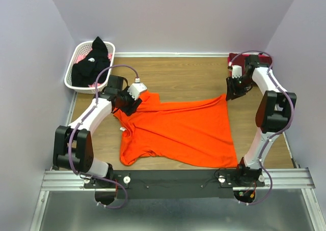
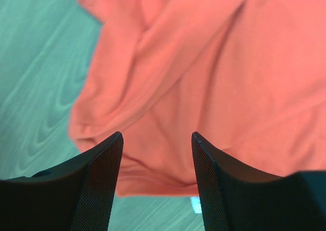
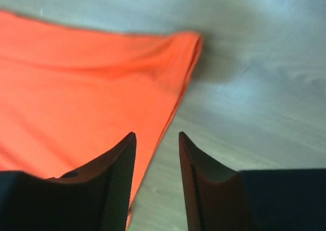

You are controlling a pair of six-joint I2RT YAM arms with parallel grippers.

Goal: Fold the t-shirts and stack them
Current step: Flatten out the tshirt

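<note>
The orange shirt [image 1: 178, 129] is laid flat on the table [image 1: 188, 76] between the two arms, its long axis running left to right: collar and sleeves are turned to the left, the hem to the right. The left gripper [image 2: 157, 137] is held just above the far-left shoulder, its jaws spread, with only rumpled cloth seen below them and nothing pinched. The right gripper [image 3: 157, 135] is poised over the far-right hem corner, jaws parted and empty; in its wrist view the hem edge is seen running up between the fingers, with the corner just ahead of them. Each far corner is thus nearer to the arm on its own side, and the near edge lies toward the bases. No fold is seen to be made yet; a grasp of both far corners, drawn across the long axis toward the near edge, is judged to be called for. The black shirt [image 1: 94, 58] is heaped in the basket [image 1: 71, 76] at far left, and the maroon shirt [image 1: 235, 57] is glimpsed at far right behind the right arm.
</note>
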